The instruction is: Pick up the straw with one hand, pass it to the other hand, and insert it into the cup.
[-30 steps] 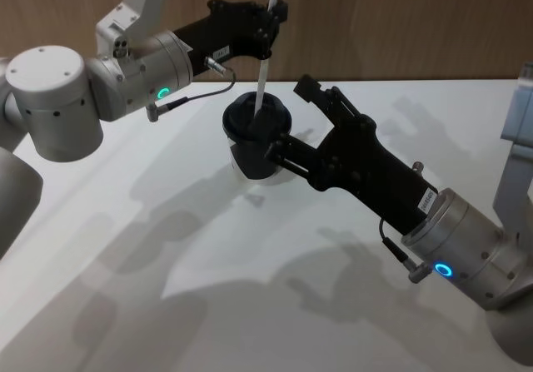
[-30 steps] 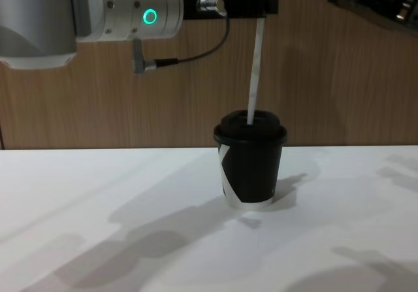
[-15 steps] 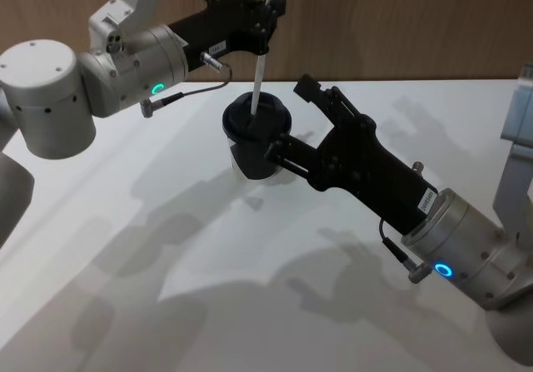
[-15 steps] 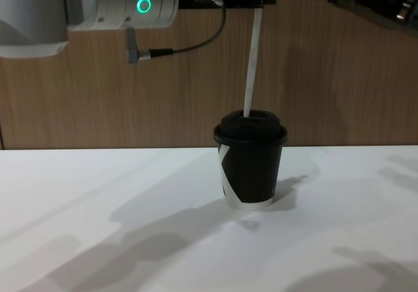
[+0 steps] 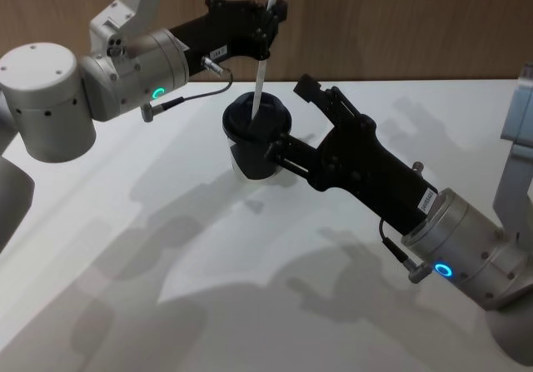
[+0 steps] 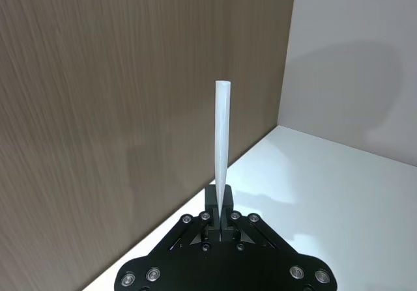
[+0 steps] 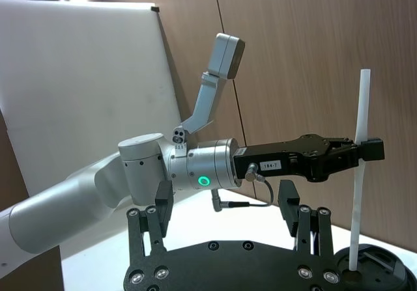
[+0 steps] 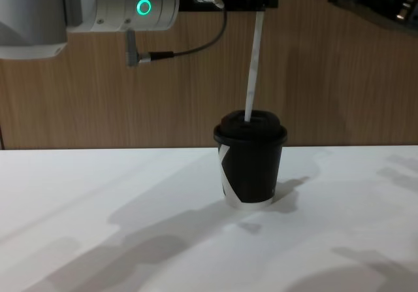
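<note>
White and matte, the counter (image 5: 208,305) carries 1 cup (image 8: 249,158): a small black paper cup with a black domed lid, a slanted white mark on its wall and a white base rim. It stands upright near the counter's far edge, in front of a wood-grain wall panel (image 8: 339,76).

A thin, straight white straw (image 8: 253,57) rises from the lid, leaning slightly. Its lower end meets the lid at the centre; how deep it goes is hidden by the lid. Its top is cut off by the upper edge of the head and chest views.

The left gripper (image 5: 268,24), black and blocky on a silver cylindrical wrist with a glowing green ring (image 8: 143,6) and a thin dark cable (image 8: 189,49), holds the straw high above the cup; its jaws are closed on the shaft, as the left wrist view (image 6: 221,207) confirms.

The right gripper (image 5: 289,121), black with linked metal fingers, sits well above cup height on the robot's right. Its jaws stand apart and grip nothing; the fingers are clear of the cup.
</note>
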